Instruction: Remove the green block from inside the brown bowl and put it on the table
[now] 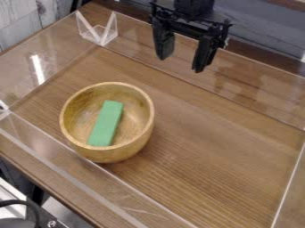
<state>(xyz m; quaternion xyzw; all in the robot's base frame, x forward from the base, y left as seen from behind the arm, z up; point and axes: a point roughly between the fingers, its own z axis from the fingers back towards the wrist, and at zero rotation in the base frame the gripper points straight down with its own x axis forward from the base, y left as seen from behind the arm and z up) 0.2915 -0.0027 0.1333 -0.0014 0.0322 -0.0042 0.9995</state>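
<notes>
A bright green block [107,123] lies flat inside the round light-brown wooden bowl [139,102], running from the bowl's near side toward its far side. The bowl rests on the left part of the wood-grain table [215,151]. My gripper [181,50] hangs above the table's far side, up and to the right of the bowl and well clear of it. Its dark fingers point down and stand open, with nothing between them.
Low clear acrylic walls [48,62] border the table on every side. A clear folded acrylic piece [99,29] stands at the far left corner. Bare tabletop stretches to the right of the bowl and in front of it.
</notes>
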